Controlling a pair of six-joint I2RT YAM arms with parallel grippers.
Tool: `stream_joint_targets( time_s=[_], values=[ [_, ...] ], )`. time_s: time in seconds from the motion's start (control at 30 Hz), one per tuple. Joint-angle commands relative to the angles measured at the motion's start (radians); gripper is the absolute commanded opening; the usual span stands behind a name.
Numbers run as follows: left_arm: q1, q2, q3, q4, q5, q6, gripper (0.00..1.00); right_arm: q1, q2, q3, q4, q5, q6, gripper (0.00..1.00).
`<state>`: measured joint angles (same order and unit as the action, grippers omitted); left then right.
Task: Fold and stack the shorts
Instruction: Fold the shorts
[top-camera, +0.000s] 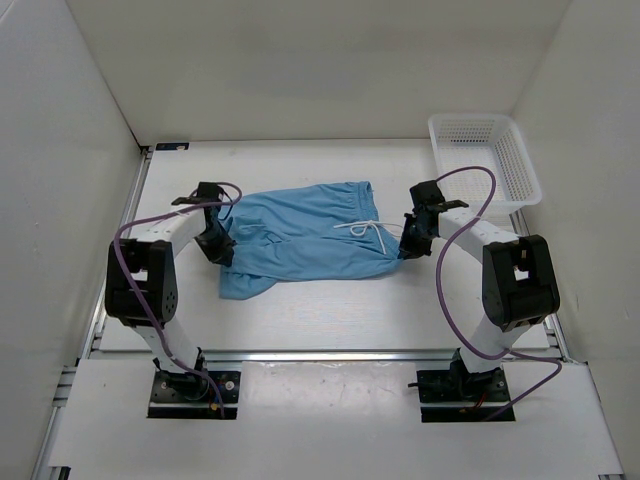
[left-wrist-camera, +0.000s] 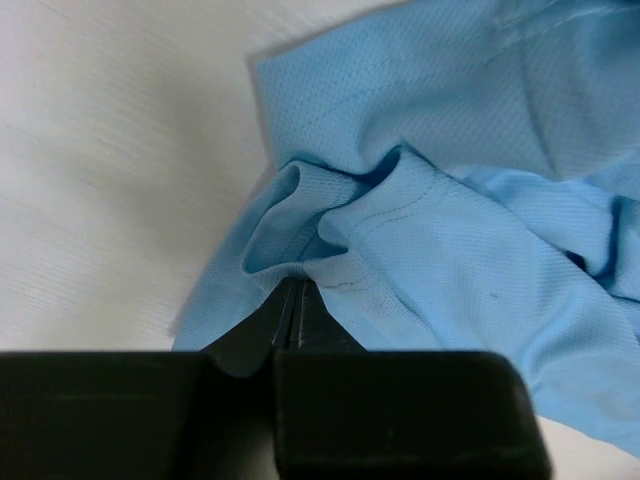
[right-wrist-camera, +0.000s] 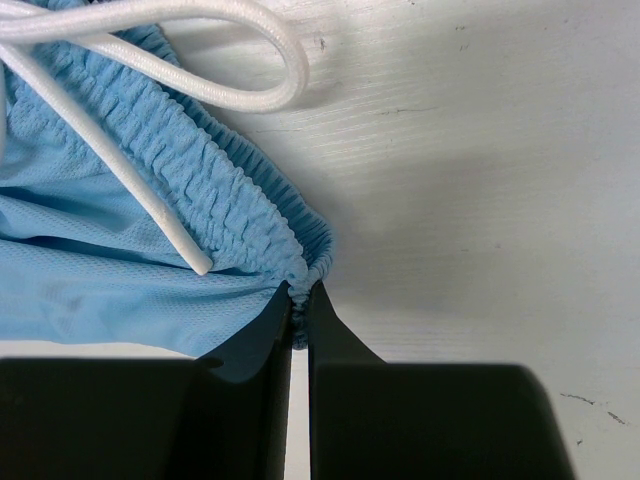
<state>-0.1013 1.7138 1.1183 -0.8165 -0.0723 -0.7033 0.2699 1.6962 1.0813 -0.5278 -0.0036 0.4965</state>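
The light blue shorts (top-camera: 300, 240) lie spread across the middle of the white tabletop (top-camera: 330, 315), legs to the left and gathered waistband to the right, with the white drawstring (top-camera: 362, 228) looped loose over the waistband. The cloth is rumpled at the left end. A white mesh basket (top-camera: 487, 160) stands in the far right corner, well apart from the shorts. Plain white walls (top-camera: 300, 70) close in the tabletop on three sides, and a metal rail (top-camera: 320, 355) runs along its near edge. Both arms rise from their bases, elbows bent outward, forearms reaching inward and down. The left fingers (left-wrist-camera: 313, 322) are pinched together on a bunched fold of leg fabric; the right fingers (right-wrist-camera: 268, 335) are closed on the waistband's corner.
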Motion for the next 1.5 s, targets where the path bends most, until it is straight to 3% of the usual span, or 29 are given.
stream_joint_targets(
  time_s=[0.0, 0.2, 0.27, 0.3, 0.33, 0.37, 0.47, 0.6, 0.83, 1.07, 1.27, 1.3, 1.47],
  values=[
    [0.003, -0.037, 0.049, -0.001, -0.035, 0.007, 0.1, -0.003, -0.027, 0.008, -0.023, 0.004, -0.009, 0.0],
    [0.003, -0.141, 0.106, -0.058, -0.047, 0.028, 0.1, -0.003, -0.036, 0.026, -0.032, 0.004, -0.018, 0.0],
    [0.003, -0.152, 0.106, -0.058, -0.023, 0.028, 0.32, -0.003, -0.036, 0.026, -0.032, 0.004, -0.018, 0.0],
    [0.003, -0.152, 0.106, -0.058, -0.006, 0.039, 0.49, -0.003, -0.036, 0.026, -0.032, 0.004, -0.018, 0.0],
    [0.003, -0.152, 0.094, -0.058, 0.012, 0.048, 0.59, -0.003, -0.036, 0.026, -0.032, 0.004, -0.018, 0.0],
    [0.003, -0.142, 0.094, -0.058, 0.025, 0.048, 0.79, -0.003, -0.036, 0.026, -0.032, 0.004, -0.018, 0.0],
    [-0.008, -0.116, 0.048, -0.058, 0.039, 0.057, 1.0, -0.003, -0.036, 0.026, -0.032, 0.004, -0.018, 0.0],
    [-0.008, -0.065, -0.014, -0.018, 0.048, 0.067, 1.0, -0.003, -0.036, 0.026, -0.032, 0.004, -0.018, 0.0],
    [-0.008, -0.02, -0.045, 0.033, 0.068, 0.067, 0.9, -0.003, -0.027, 0.026, -0.032, 0.004, -0.018, 0.0],
    [-0.008, 0.003, -0.045, 0.033, 0.058, 0.067, 0.59, -0.003, -0.027, 0.017, -0.032, 0.004, -0.018, 0.0],
    [-0.008, -0.048, -0.045, 0.033, 0.025, 0.067, 0.45, -0.003, -0.027, 0.017, -0.032, 0.004, -0.018, 0.0],
    [-0.008, -0.048, -0.045, 0.033, 0.025, 0.067, 0.37, -0.003, -0.027, 0.017, -0.032, 0.004, -0.018, 0.0],
    [-0.008, -0.048, -0.045, 0.033, 0.025, 0.067, 0.19, -0.003, -0.027, 0.017, -0.032, 0.004, -0.018, 0.0]
  ],
)
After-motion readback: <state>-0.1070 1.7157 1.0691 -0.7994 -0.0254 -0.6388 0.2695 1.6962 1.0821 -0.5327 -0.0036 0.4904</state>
